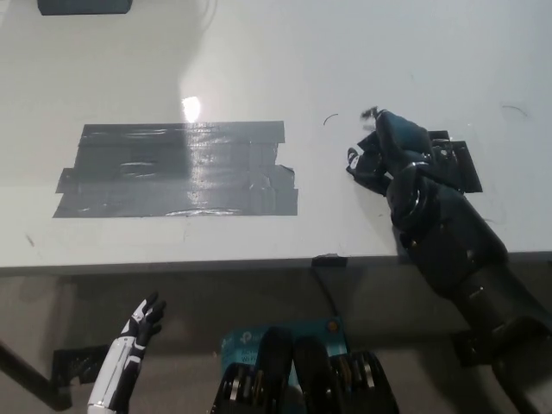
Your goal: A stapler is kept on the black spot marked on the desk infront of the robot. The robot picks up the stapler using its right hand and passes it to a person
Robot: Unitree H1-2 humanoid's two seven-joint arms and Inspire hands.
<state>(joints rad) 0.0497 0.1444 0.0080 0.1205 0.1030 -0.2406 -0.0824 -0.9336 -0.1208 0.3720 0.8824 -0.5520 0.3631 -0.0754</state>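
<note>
My black right hand (385,153) is over the white desk (259,52), right of the large dark tape patch (177,169). It is turned knuckles up, low over the surface. Its grip is hidden from this angle. A small black shape (457,164) lies on the desk just right of the wrist, partly covered by the arm. I cannot tell whether it is a mark or the stapler. No stapler stands on the tape patch. My white left hand (138,332) hangs below the desk edge at the lower left, open and holding nothing.
A dark object (84,5) sits at the far left edge of the desk. The desk's front edge (172,264) runs across the picture, with a small black clip (328,260) on it. No person is in view.
</note>
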